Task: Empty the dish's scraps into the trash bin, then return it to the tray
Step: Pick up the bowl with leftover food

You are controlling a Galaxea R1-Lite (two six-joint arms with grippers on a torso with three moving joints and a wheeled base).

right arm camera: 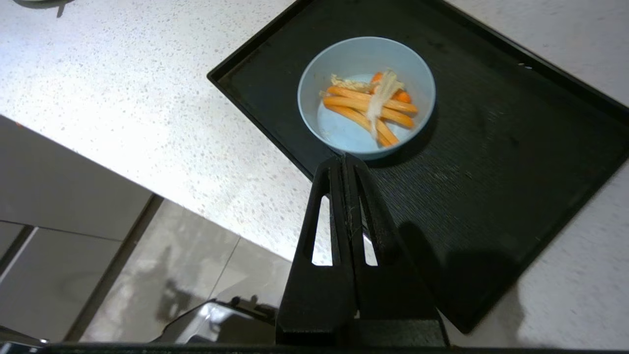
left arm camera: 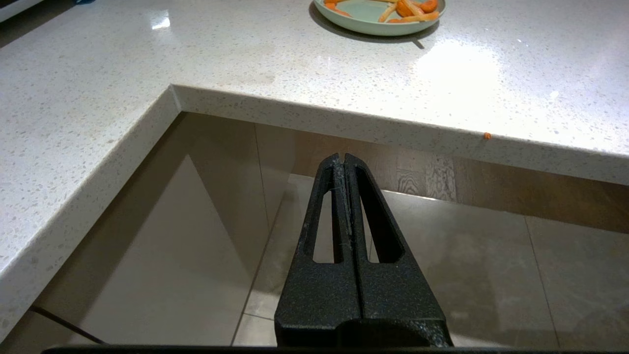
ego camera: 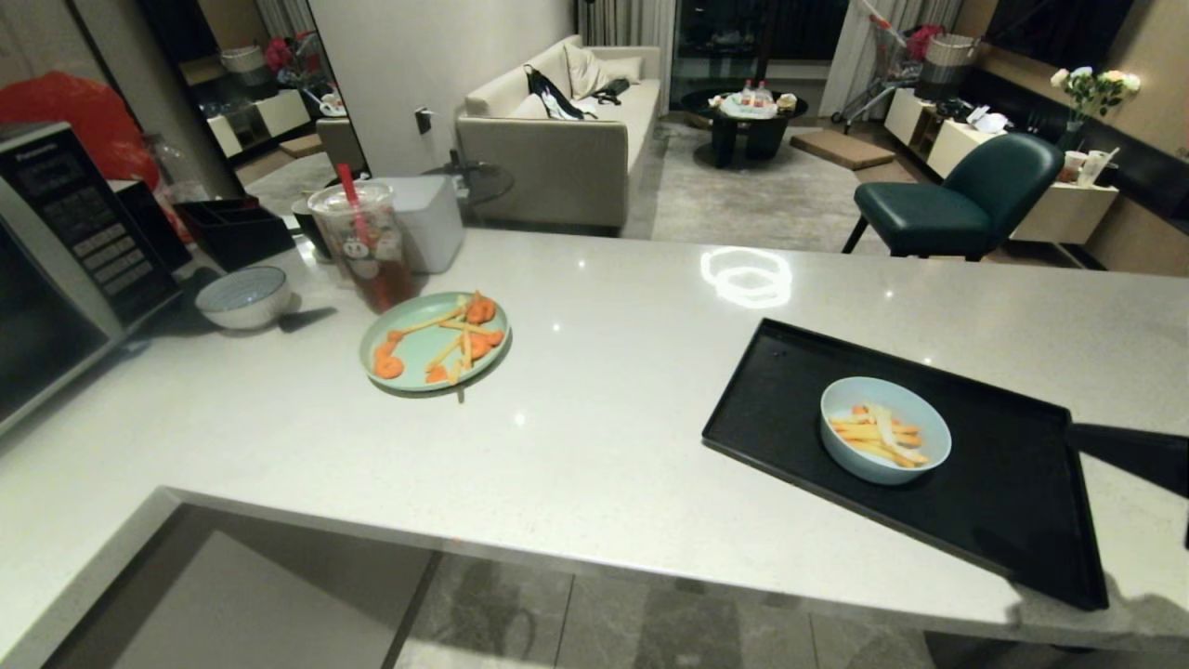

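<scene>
pale speckled bench [ego camera: 604,409] in front, sofa and dark chair beyond. holds the black tray [ego camera: 1012,520] toward 4 o'clock of the head view, with the dish [ego camera: 885,429] sitting on it near its middle. light-blue, smooth-sided, small and round. carries the scraps [ego camera: 878,435]: pale sticks lying across orange carrot pieces, loose, heaped low in the middle. trash bin nowhere visible.

right claw [right arm camera: 345,158] pinched fully together, gripping nothing, tips hanging just short of the dish's near rim in its wrist view, apart from it. left claw [left arm camera: 342,158] likewise pressed together and empty, parked below the bench edge over the floor.

likely risks from here: with the claw closed, advancing would shove the dish across the tray instead of taking it, so needs widening first. thin slick rim looks prone to slipping or tilting under a one-sided pinch, spilling scraps onto the tray. green plate [ego camera: 435,341] at 10 o'clock bears similar orange and yellow bits, and a white bowl [ego camera: 243,297] sits further out at 9 o'clock; either could be mistaken for the target.
</scene>
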